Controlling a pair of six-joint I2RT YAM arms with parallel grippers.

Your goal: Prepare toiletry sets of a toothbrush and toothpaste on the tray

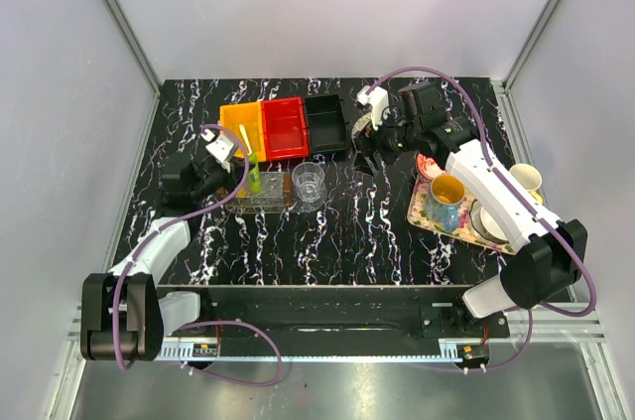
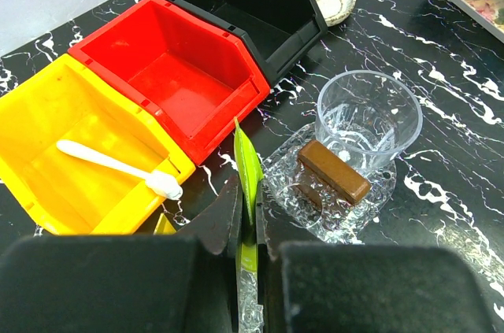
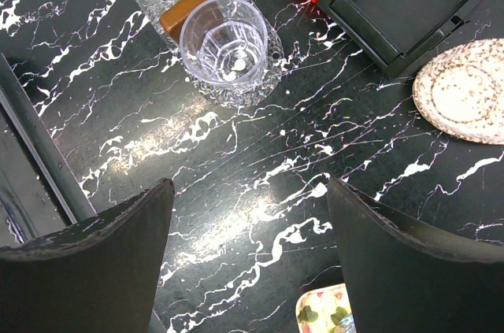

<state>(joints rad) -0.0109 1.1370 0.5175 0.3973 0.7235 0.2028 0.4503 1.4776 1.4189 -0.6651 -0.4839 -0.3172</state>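
Left tool (image 2: 248, 219): closed on the small light green toothpaste tube (image 2: 247, 164), one black finger on each flat side. The tube stands upright, crimped end up, over the left end of the clear cut-glass tray (image 2: 335, 219). I cannot tell if its foot touches the glass.

Just behind that, the yellow plastic bin (image 2: 47, 152) holds the slim white toothbrush (image 2: 110, 161), lying flat with its head toward the near lip. A yellow scrap shows by my left finger; whether it is a tube or the bin, I cannot tell.

The red plastic bin (image 2: 185, 73) and the black plastic bin (image 2: 260, 10) stand in a row with the yellow one, walls touching.

A brown rectangular bar (image 2: 334, 171) lies across the middle of the tray. The clear faceted tumbler (image 3: 224, 38) stands upright at its right end.

Right tool (image 3: 250, 258): jaws wide apart, gripping nothing, hanging over the bare black marbled desk (image 3: 260, 152), near the tumbler. A speckled round coaster (image 3: 463, 101) lies beside the black bin.

Far right, a patterned tray (image 1: 421, 213) carries a blue mug with a yellow inside (image 1: 446, 200) and pale cups.
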